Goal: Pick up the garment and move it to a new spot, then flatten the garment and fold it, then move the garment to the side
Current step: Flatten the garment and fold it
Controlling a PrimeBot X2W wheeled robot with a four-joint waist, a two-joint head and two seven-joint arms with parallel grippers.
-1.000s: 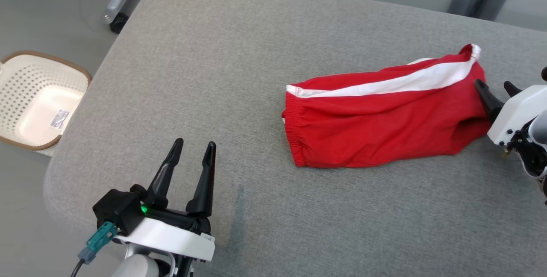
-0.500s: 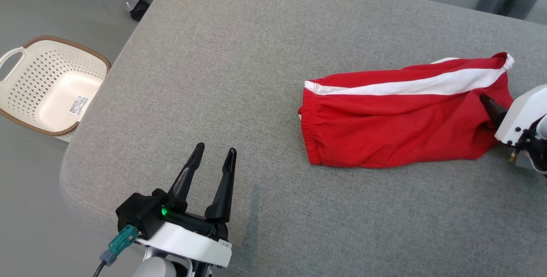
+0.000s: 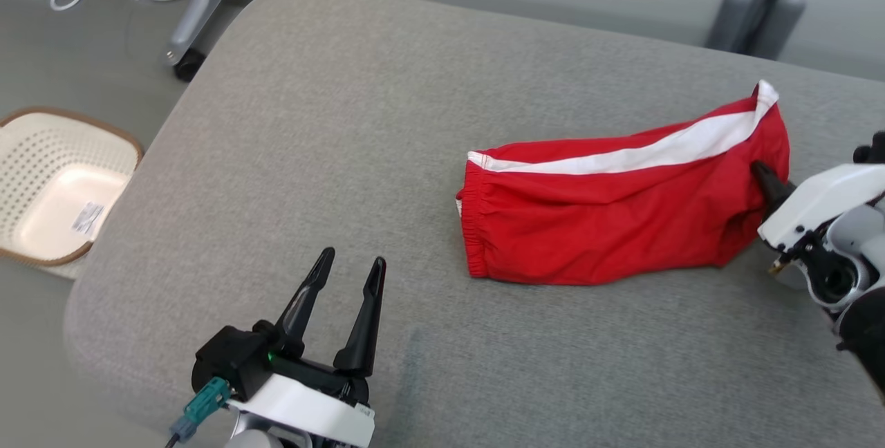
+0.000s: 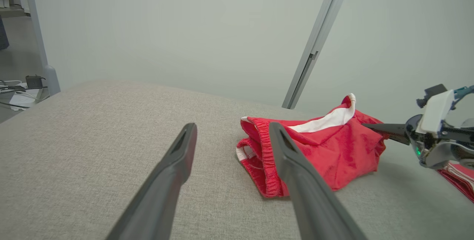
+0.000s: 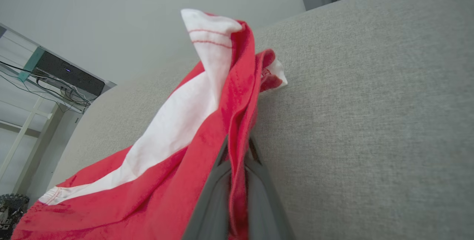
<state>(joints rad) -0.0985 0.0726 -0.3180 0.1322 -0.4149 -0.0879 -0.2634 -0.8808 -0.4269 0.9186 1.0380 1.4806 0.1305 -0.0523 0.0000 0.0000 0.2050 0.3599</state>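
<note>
The garment [image 3: 608,220] is a pair of red shorts with a white side stripe, lying on the grey padded table [image 3: 359,130] right of centre. Its right end is lifted slightly. My right gripper [image 3: 760,178] is shut on that right end; in the right wrist view the red cloth [image 5: 207,121] is pinched between the two grey fingers [image 5: 255,188]. In the left wrist view the garment [image 4: 314,147] lies ahead to the right, with the right gripper [image 4: 370,126] at its far end. My left gripper [image 3: 346,275] stands open near the table's front edge, apart from the garment, nothing between its fingers [image 4: 174,169].
A cream perforated basket [image 3: 48,192] sits on the floor left of the table. A wheeled stand leg [image 3: 187,26] and cables are at the back left, a grey post base [image 3: 760,12] at the back right. Another red and white cloth [image 4: 459,177] lies at the table's right.
My right gripper has shut on the garment's right end and raised it a little. The head camera has shifted. My left gripper stays open.
</note>
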